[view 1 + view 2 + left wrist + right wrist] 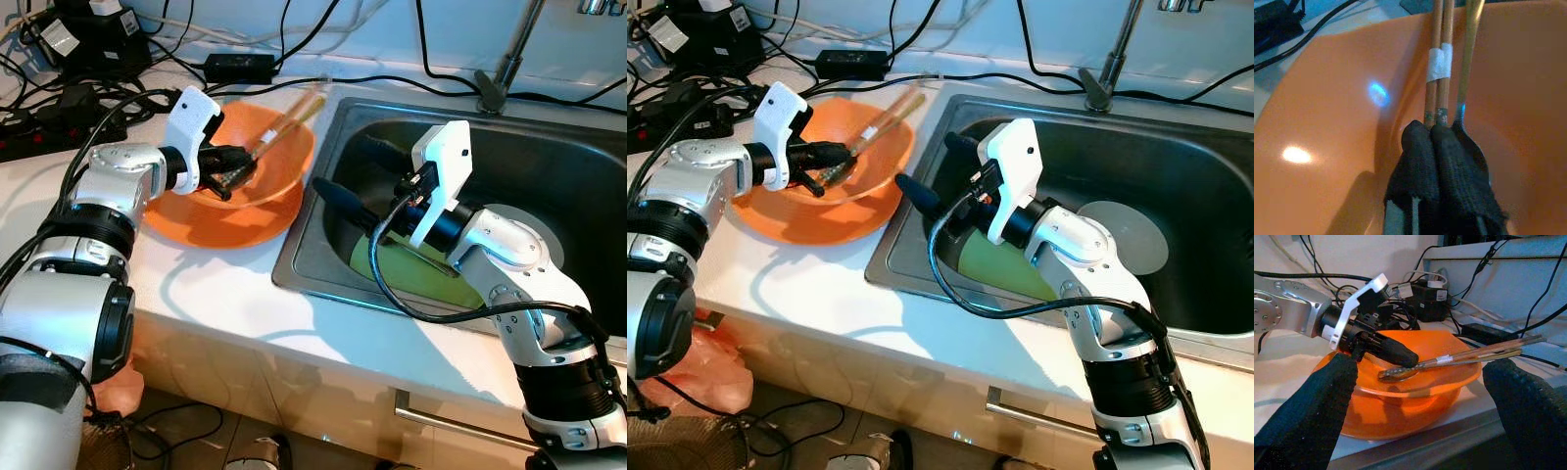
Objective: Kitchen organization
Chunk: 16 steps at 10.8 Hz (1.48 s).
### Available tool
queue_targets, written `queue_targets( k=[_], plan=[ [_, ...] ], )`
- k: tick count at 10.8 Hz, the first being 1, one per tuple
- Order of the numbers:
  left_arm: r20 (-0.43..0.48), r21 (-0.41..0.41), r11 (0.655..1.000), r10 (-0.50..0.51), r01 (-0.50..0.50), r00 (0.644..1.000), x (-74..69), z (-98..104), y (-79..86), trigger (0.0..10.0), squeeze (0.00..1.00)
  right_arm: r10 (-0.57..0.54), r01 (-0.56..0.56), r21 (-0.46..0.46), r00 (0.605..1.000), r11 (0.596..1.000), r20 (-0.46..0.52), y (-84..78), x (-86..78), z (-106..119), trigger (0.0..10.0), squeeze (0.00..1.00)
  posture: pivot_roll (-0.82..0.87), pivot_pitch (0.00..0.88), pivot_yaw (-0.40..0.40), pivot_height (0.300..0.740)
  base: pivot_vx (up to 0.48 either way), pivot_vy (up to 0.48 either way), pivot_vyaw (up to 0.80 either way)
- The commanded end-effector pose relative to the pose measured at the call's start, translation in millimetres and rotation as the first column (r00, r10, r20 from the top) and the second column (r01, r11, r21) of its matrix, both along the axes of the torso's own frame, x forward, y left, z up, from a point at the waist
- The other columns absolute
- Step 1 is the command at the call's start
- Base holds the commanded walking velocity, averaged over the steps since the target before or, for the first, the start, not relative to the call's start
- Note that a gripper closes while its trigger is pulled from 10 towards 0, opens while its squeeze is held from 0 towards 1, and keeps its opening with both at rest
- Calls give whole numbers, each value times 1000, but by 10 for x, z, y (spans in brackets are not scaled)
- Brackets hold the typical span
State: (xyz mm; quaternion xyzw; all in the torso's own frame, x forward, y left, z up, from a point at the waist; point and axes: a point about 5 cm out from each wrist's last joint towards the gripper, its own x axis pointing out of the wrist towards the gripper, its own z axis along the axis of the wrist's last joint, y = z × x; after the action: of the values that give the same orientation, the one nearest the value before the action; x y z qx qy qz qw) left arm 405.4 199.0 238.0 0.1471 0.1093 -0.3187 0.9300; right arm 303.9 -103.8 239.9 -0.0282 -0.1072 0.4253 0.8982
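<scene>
now | left gripper (227, 168) closed, above chopsticks (284, 121) in orange bowl (279, 176) | right gripper (926, 176) spread, over sink (549, 157)

My 2 arms are silver, jointed in rounded segments with black bands between them. Each wrist wears a white angular camera housing. My left end effector (230, 166) and right end effector (358, 181) each have 2 long black fingers with a knit-textured cover. Black cables loop along both forearms.

Black fingers (1444, 171) pressed together above taped chopsticks (1442, 63) inside orange bowl (1332, 122)
</scene>
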Motion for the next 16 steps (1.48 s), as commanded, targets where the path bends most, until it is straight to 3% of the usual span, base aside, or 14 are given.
queue_targets(
  k=[1,5,6,7,12,14,16],
  plan=[
    [-47,26,1000,-3,4,999,-3,-62,-18,0,0,-14,14,-6,1000,1000,4,-20,-5,-21,10000,0,42,121,75,740,0,0,0],
    [-19,-10,1000,6,-6,1000,11,26,-17,0,0,-26,27,-10,1000,1000,11,-52,31,-4,10000,0,42,115,67,740,0,0,0],
    [-4,-10,1000,-8,8,1000,14,52,-33,824,0,-28,28,-10,1000,1000,12,-54,37,-4,10000,0,42,113,66,740,0,0,0],
    [46,-44,999,4,-2,999,37,174,-54,10000,1000,-32,32,-11,999,999,15,-60,51,-2,10000,0,42,111,65,740,0,0,0],
    [222,-144,989,58,-26,973,69,468,-148,10000,1000,-56,56,-2,998,998,22,-93,106,12,10000,0,50,102,52,740,0,0,0],
    [237,-102,994,66,-42,969,103,347,-331,10000,1000,-65,65,8,998,998,26,-93,151,27,10000,0,52,94,56,740,0,0,0],
    [248,-146,985,122,-88,961,130,258,-470,10000,1000,-89,88,42,996,995,24,-95,152,37,10000,0,39,92,56,740,0,0,0]
  ],
)
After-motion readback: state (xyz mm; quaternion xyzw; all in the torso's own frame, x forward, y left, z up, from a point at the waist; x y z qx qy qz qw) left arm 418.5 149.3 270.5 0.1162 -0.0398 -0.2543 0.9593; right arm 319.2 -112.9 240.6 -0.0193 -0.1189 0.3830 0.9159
